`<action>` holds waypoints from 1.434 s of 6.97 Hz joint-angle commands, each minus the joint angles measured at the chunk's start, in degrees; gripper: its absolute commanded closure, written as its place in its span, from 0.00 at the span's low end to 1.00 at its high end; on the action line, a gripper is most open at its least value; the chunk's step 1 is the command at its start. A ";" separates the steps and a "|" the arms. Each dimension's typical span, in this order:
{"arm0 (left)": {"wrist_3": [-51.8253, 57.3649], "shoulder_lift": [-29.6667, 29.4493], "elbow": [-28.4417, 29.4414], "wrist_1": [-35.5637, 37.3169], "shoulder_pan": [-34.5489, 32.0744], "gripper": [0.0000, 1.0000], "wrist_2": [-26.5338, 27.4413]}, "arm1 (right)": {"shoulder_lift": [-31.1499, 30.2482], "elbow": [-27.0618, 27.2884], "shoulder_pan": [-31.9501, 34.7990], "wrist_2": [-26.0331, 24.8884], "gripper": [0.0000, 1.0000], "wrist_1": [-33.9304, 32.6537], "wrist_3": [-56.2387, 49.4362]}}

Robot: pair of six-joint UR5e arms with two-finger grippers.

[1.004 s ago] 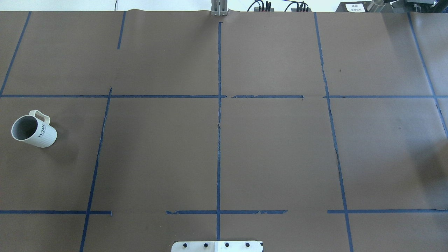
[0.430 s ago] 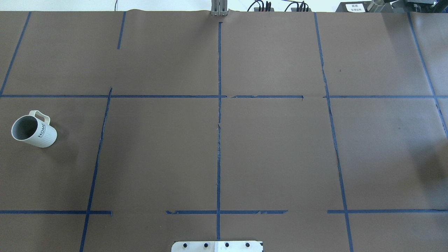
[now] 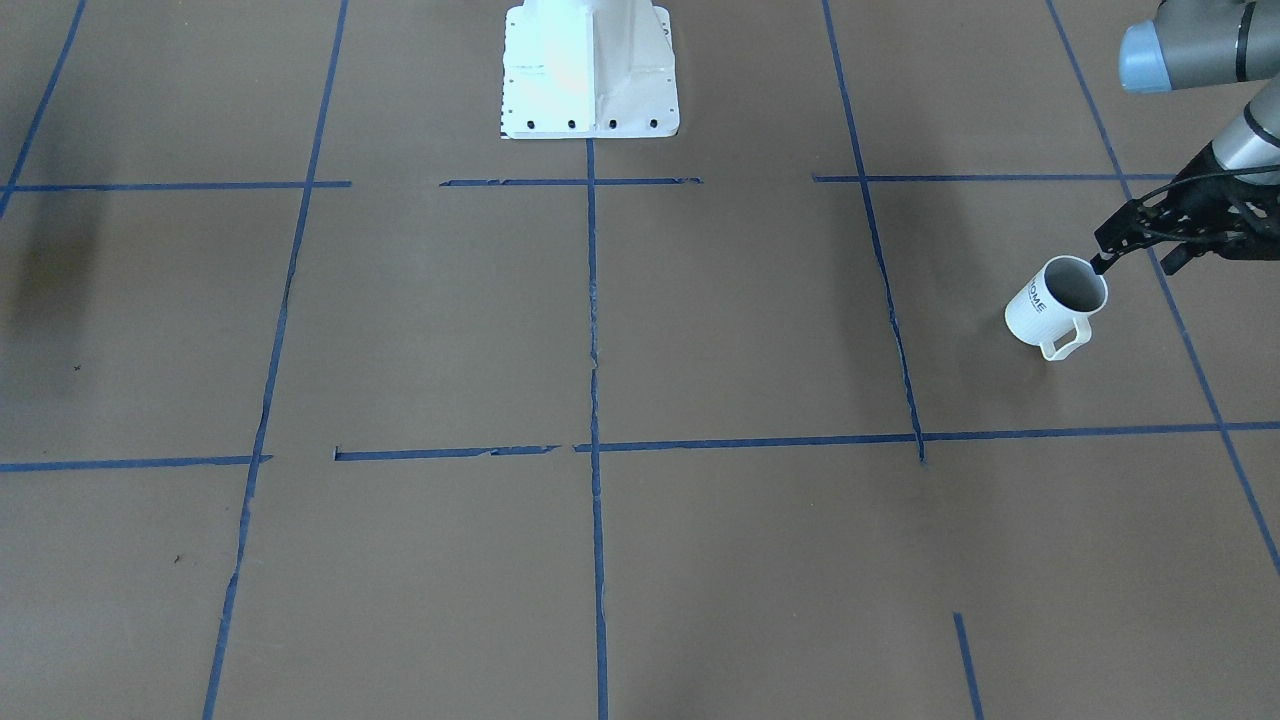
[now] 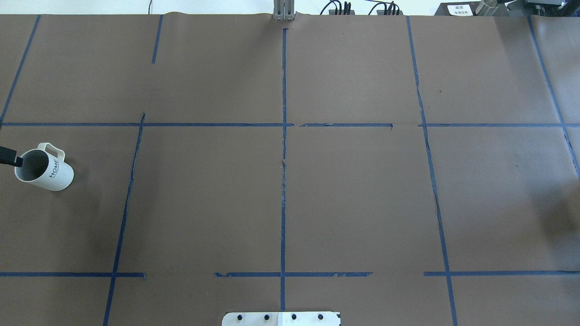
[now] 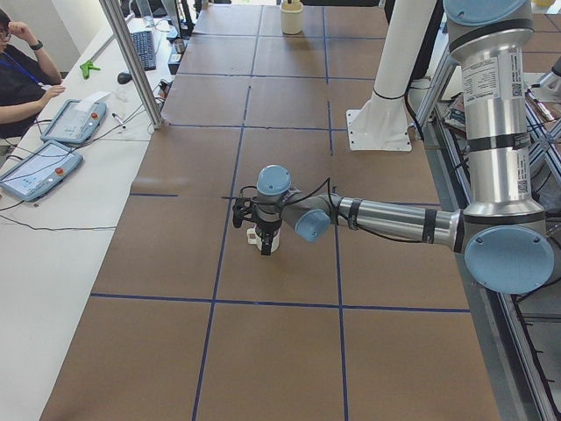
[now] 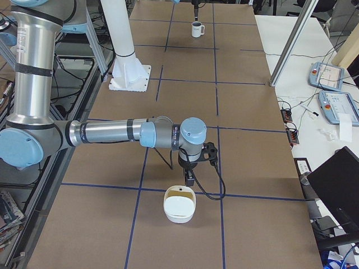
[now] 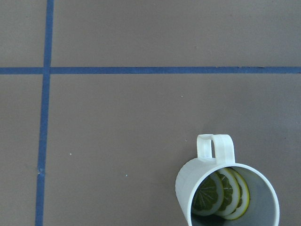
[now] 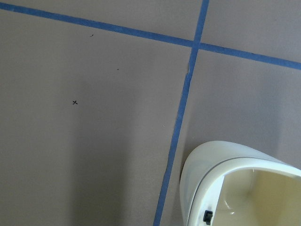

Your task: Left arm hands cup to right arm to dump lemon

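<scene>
At far left | white ribbed HOME cup (image 3: 1040,305) upright, lemon slices (image 7: 218,193) inside | left gripper (image 3: 1135,262) spread by rim | right gripper (image 6: 190,178) unclear

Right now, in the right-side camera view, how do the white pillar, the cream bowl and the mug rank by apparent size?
Largest: white pillar.
Next: cream bowl.
Smallest: mug, but it stands far from the camera, so distance shrinks it.

Right claw (image 6: 190,181) near cream bowl (image 6: 179,207)
</scene>
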 commanded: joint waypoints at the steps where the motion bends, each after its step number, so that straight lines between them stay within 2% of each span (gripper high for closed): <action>1: -0.90 -0.40 1.26 -0.79 1.50 0.00 0.33 | 0.01 -0.03 0.00 -0.03 0.00 0.00 -0.03; 2: -0.98 -0.40 1.87 -0.88 1.77 0.03 0.33 | 0.01 -0.03 0.00 -0.03 0.00 0.00 -0.03; 3: -1.33 -0.40 1.88 -0.88 1.77 0.21 0.24 | 0.01 -0.03 0.00 -0.03 0.00 0.00 -0.03; 4: -1.25 -0.40 1.96 -0.88 1.77 0.67 0.24 | 0.01 -0.03 0.00 -0.03 0.00 0.00 -0.12; 5: -0.99 -0.49 1.97 -0.79 1.77 0.93 0.24 | -0.07 -0.03 0.00 -0.03 0.00 0.00 -0.03; 7: -0.81 -0.66 1.97 -0.53 1.77 1.00 0.33 | 0.01 -0.03 0.00 -0.03 0.00 0.00 -0.03; 10: -0.63 -1.63 0.48 -0.17 1.68 1.00 -0.11 | 0.19 0.06 0.00 -0.03 0.00 0.09 -0.03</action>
